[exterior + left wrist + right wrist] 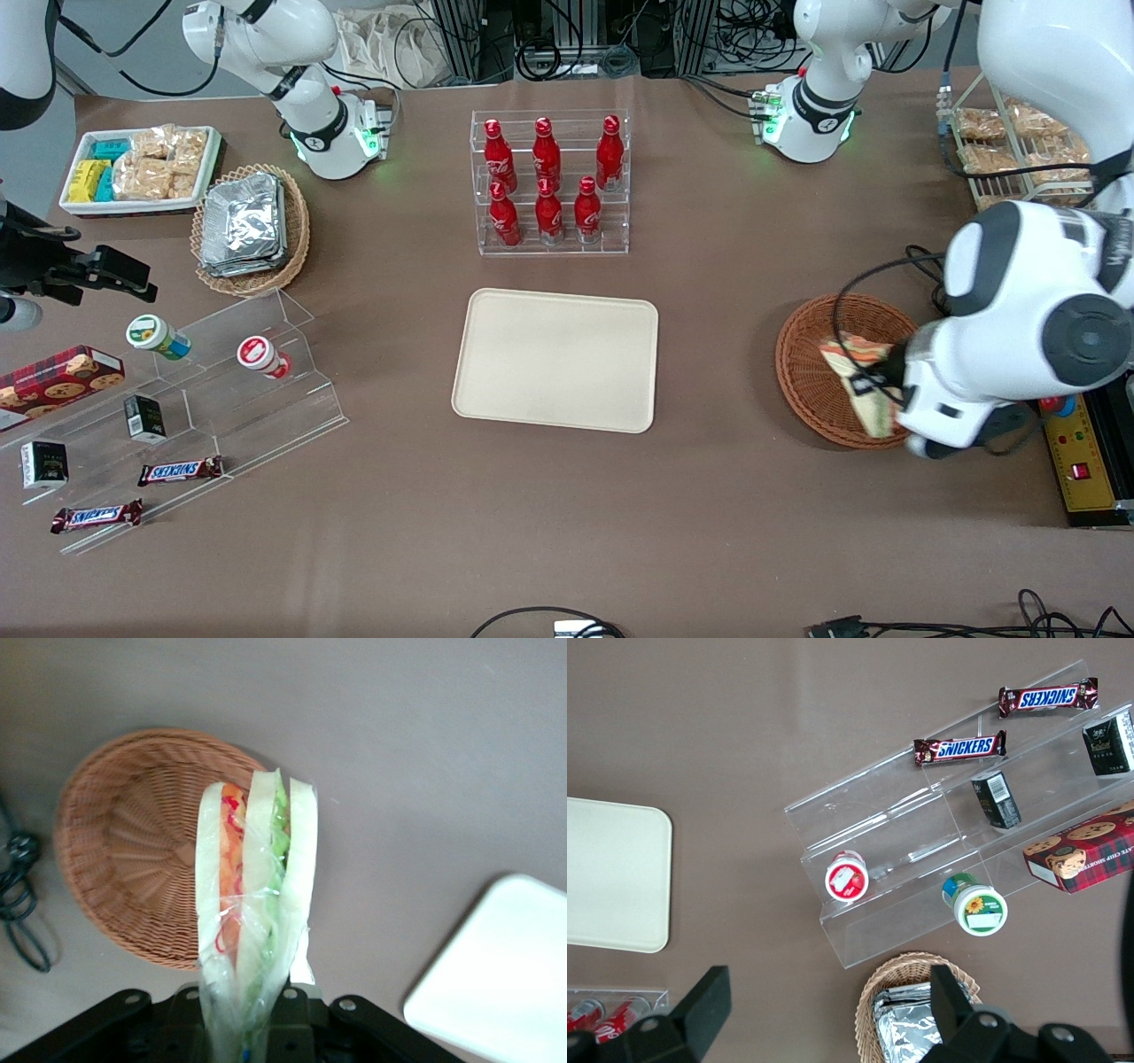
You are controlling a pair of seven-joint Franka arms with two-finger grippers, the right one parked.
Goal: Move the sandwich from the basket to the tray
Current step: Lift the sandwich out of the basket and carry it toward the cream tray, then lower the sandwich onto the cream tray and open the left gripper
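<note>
The gripper has the sandwich pinched at its wrapped end, jaws closed tight on the plastic, and the wedge sticks out clear of the basket. Through the wrist camera the wicker bowl sits underneath with nothing left inside it, so the sandwich looks lifted, not resting. From the front, the sandwich hangs over the inside of the basket, tucked under the big white arm at the working arm's end of the table. The tray lies well apart from it, toward the middle of the table, bare and waiting. So the pick looks done and the carry is the step in hand. Next comes a sideways sweep over open tabletop to the tray, then a lowering and a release. The grip is only on the wrapper, so a swing could slip it.
</note>
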